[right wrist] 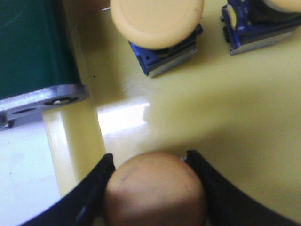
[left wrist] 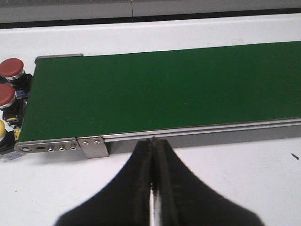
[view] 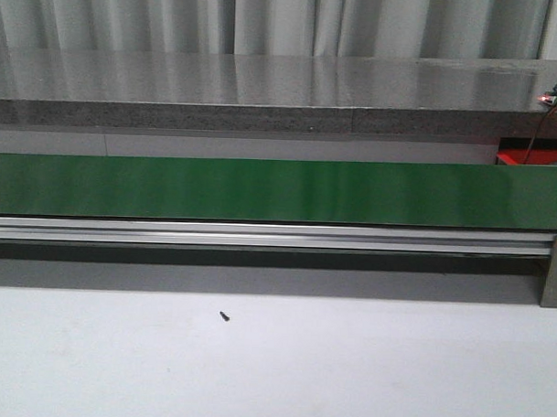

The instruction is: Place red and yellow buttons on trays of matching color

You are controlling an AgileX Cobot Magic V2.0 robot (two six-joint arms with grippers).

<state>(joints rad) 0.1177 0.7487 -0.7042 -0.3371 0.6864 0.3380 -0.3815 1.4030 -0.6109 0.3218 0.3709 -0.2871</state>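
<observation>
In the right wrist view, my right gripper (right wrist: 150, 157) is shut on a yellow button (right wrist: 155, 188) whose round cap looks tan in shadow. It hangs just above the floor of the yellow tray (right wrist: 197, 113). Two other yellow buttons on blue bases stand in that tray, one whole (right wrist: 157, 21) and one cut off by the frame (right wrist: 256, 28). My left gripper (left wrist: 153, 140) is shut on nothing, over the white table beside the belt's rail. Two red buttons (left wrist: 11, 68) (left wrist: 5, 95) and the edge of a yellow one (left wrist: 1, 129) sit past the belt's end. A red tray shows in part behind the belt.
A long green conveyor belt (view: 261, 190) with a metal rail (view: 259, 233) crosses the table; its end bracket (right wrist: 42, 101) lies next to the yellow tray's wall. A small black screw (view: 224, 315) lies on the white table. A grey counter (view: 264, 98) runs behind.
</observation>
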